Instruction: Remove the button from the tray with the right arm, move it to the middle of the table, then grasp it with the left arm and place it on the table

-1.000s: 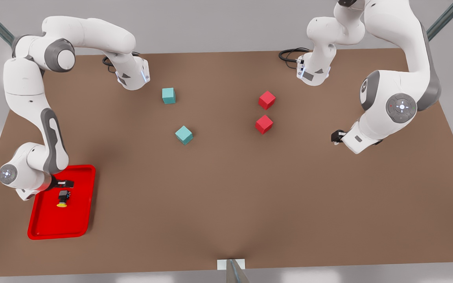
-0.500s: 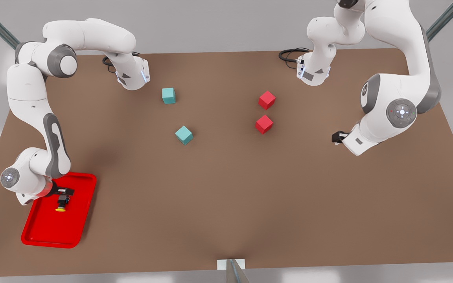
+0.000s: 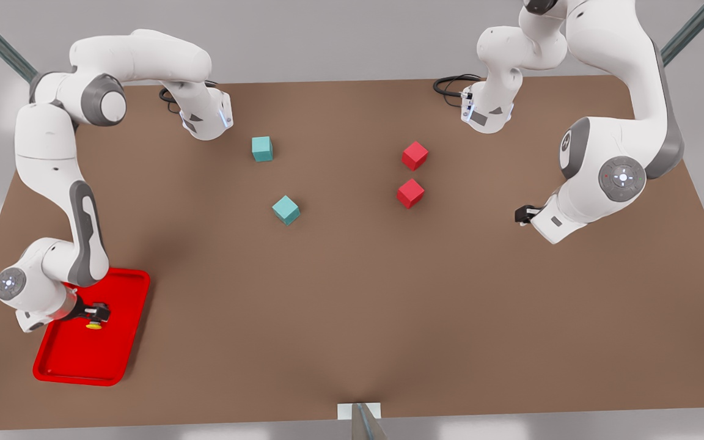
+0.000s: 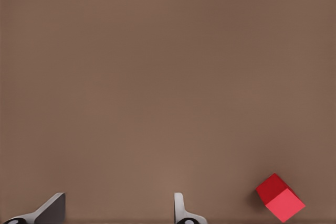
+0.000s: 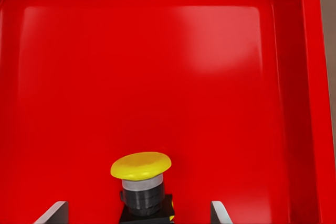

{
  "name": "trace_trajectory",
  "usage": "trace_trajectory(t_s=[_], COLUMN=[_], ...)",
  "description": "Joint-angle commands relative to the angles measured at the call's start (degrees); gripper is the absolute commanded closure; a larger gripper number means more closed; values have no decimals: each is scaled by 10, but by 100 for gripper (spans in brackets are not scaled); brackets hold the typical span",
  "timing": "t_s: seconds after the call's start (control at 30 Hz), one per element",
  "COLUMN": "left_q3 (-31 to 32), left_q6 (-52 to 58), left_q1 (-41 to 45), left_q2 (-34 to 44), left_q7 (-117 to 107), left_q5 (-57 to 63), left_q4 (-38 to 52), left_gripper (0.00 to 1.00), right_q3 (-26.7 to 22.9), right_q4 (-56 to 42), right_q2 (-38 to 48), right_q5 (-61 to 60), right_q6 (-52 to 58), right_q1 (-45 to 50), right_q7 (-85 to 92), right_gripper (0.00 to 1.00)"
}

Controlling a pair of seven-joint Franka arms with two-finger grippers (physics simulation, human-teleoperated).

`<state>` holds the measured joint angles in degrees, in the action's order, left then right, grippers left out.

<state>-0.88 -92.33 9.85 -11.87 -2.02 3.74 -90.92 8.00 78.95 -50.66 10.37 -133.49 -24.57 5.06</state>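
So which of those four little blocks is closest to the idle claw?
The lower red cube, nearest the waiting left claw; the other red cube sits farther back.

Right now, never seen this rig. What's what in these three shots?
Two white robot arms at a brown table, rendered in a simulator. The front view looks down on the scene. The other two come from cameras on each arm's wrist.

The right hand is over the red tray at the front view's left, fingers open on either side of the yellow-capped button, which still sits in the tray.

The left hand waits open above bare table at the front view's right, near a red cube. Another red cube and two teal cubes lie mid-table.
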Motion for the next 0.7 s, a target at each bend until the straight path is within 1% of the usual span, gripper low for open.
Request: trace_trajectory(t_s=[0.0,0.2,0.4,0.43,0.47,0.5,0.53,0.57,0.6,0.67], left_q3=[0,0,0,0,0,0,0,0,0,0], left_q6=[-1,0,1,1,1,1,1,1,1,0], left_q1=[0,0,1,1,1,1,1,1,1,1], left_q2=[0,0,0,0,0,0,0,0,0,0], left_q7=[0,0,-1,-2,-2,-2,-1,-1,-1,0], left_q5=[0,0,0,0,0,0,0,0,0,0], left_q4=[0,0,0,0,0,0,0,0,0,0], left_gripper=[0,0,0,0,0,0,0,0,0,0], right_q3=[0,0,-1,-1,-1,-1,-1,-1,-1,-1], right_q4=[-4,-16,10,12,12,13,12,11,11,10], right_q2=[-3,-10,-6,-6,-6,-6,-5,-5,-4,-4], right_q5=[0,-3,-3,-3,-3,-3,-3,-3,-2,-1], right_q6=[0,0,2,11,16,24,28,40,40,40], right_q1=[2,6,-4,-4,-4,-3,-4,-4,-3,-2], right_q7=[-13,-16,-19,-18,-17,-16,-9,-7,-6,-4], right_gripper=[0,0,0,2,10,24,46,52,56,59])
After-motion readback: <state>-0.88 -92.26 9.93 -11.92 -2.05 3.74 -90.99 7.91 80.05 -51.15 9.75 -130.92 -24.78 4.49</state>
